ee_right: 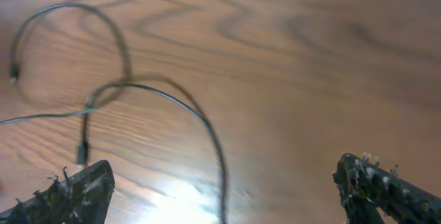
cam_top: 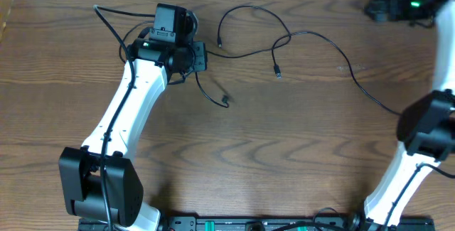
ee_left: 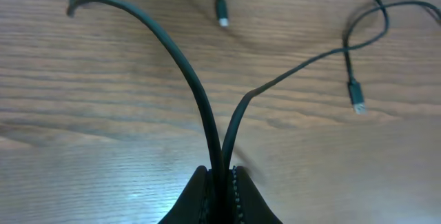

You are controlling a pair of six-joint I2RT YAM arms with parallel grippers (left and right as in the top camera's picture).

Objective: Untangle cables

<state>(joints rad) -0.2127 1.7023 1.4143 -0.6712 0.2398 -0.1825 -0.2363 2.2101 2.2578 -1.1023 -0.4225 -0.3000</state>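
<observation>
Where left end effector [ee_left: 220,177] pinches, thin black cables [ee_left: 196,89] fork, then loop.

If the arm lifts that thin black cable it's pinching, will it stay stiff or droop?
Likely droop: the cable lies in loose loops and curves on the table. Probably light, being so thin. Where the left gripper pinches it, two strands bend away, so it should trail rather than hold shape.

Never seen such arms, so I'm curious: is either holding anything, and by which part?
The left gripper pinches two black cable strands side by side, away from any plug. The right gripper is open, holding nothing.
</observation>
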